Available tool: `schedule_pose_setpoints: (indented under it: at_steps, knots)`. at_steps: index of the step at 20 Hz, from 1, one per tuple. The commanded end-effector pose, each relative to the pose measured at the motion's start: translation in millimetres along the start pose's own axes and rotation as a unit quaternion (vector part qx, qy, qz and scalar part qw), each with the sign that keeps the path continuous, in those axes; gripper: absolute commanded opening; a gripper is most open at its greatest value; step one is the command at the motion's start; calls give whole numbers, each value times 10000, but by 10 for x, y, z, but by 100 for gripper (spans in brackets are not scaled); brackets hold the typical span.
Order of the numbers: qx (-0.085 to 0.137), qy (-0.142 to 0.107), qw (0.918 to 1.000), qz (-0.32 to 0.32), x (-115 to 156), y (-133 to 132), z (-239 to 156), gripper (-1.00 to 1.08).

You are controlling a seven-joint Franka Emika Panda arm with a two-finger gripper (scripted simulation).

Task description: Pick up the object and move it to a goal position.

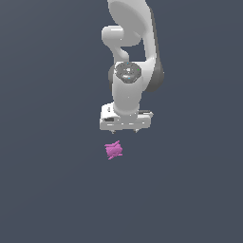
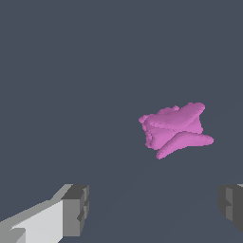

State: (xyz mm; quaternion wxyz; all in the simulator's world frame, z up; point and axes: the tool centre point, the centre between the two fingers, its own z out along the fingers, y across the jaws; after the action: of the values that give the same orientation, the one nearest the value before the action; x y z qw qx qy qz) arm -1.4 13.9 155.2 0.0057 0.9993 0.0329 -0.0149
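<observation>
The step in hand is the approach: nothing is grasped yet. The gripper (image 1: 125,129) hangs above the flat grey surface (image 1: 47,190) with its jaws spread wide and empty; in the wrist view the two dark fingertips (image 2: 76,211) stand far apart with only bare floor between them.

The object (image 1: 114,150) lies on the surface, below the gripper and a little toward the exterior view's left, clear of both fingers. In the wrist view the object (image 2: 174,129) sits ahead of the finger line and nearer one fingertip than the other, so it is not yet centred in the gap.

In my judgement the next move calls for a sideways correction to bring the gap over the lump, then a straight descent before closing.

The object is a small magenta-pink lump, irregular, with flattened lobes that run out into blunt points. It is much smaller than the gripper. Its uneven faces may offer poor flat contact, so a slip on closing is a risk. No goal marker is visible in either view.
</observation>
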Motion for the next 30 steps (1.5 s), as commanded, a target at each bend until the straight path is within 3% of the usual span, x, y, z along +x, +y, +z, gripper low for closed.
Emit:
schedule_pose_setpoints:
  at_steps: [1, 17, 30]
  knots:
    - [0, 0, 10000, 0, 0, 0, 0, 100]
    - [-86, 96, 9999, 6, 51, 150, -137, 100]
    - [-19, 95, 9937, 1119, 105, 208, -18, 100]
